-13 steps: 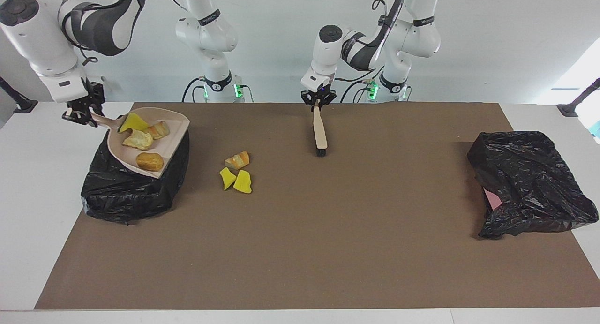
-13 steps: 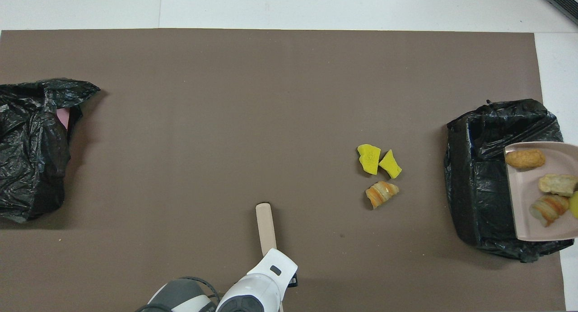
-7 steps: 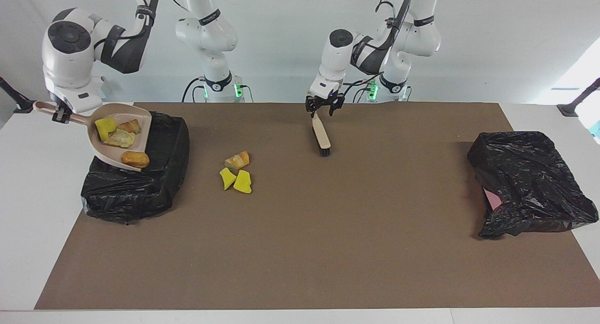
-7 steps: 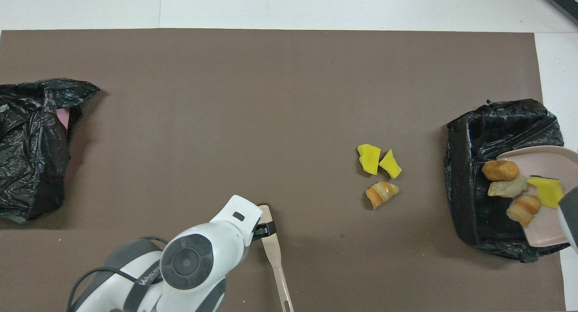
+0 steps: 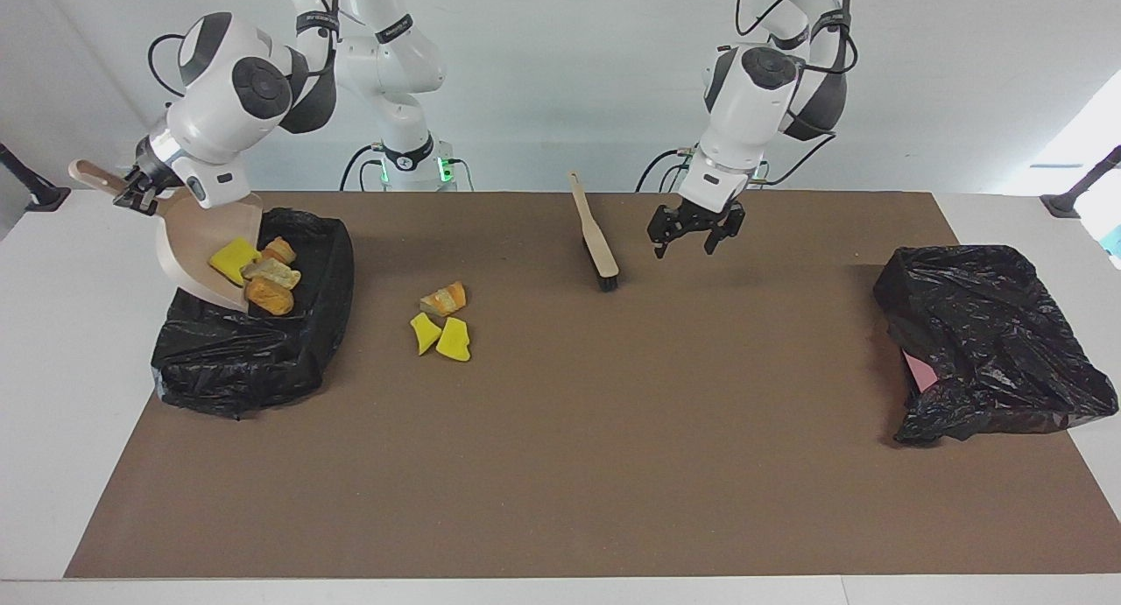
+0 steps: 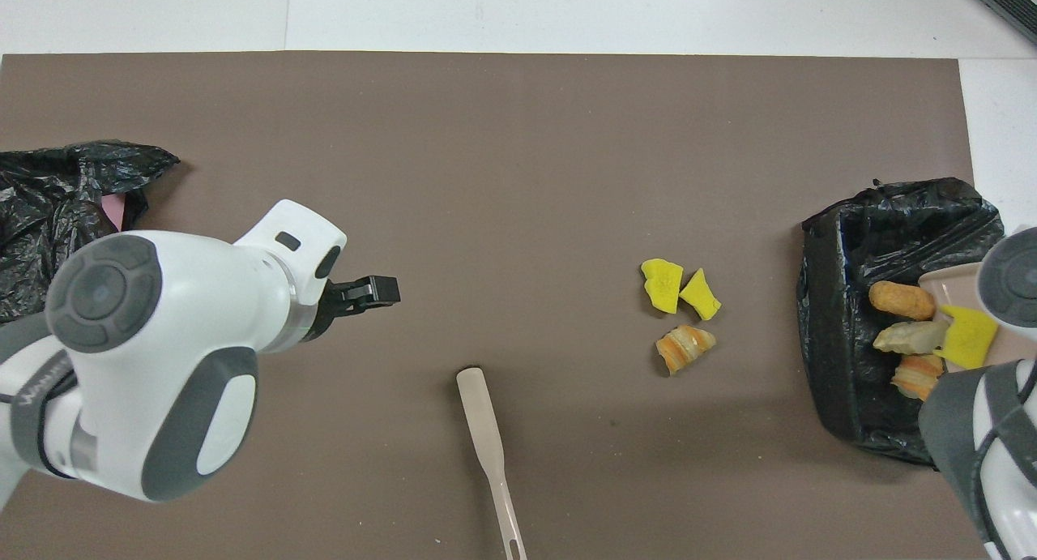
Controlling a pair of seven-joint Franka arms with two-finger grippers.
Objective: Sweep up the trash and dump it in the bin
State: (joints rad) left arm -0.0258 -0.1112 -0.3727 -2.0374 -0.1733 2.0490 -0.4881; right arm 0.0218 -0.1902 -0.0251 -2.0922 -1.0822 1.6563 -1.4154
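My right gripper (image 5: 133, 190) is shut on the handle of the beige dustpan (image 5: 188, 237), which tilts steeply over the black-bagged bin (image 5: 254, 351) at the right arm's end. Several pieces of trash, a yellow wedge (image 5: 231, 262) and bread lumps (image 5: 269, 296), sit at the pan's lower lip above the bin's opening (image 6: 851, 301). Three more trash pieces (image 5: 442, 320) lie on the mat beside the bin. The brush (image 5: 597, 237) lies on the mat with nothing holding it. My left gripper (image 5: 685, 240) hangs open and empty over the mat beside the brush.
A second crumpled black bag (image 5: 990, 342) with something pink showing under it lies at the left arm's end of the brown mat (image 5: 613, 465). White table surface (image 5: 52, 369) borders the mat at both ends.
My left gripper opened, let go of the brush and moved up and away toward the left arm's end. The right gripper tipped the dustpan steeper and the pieces slid down to its lip.
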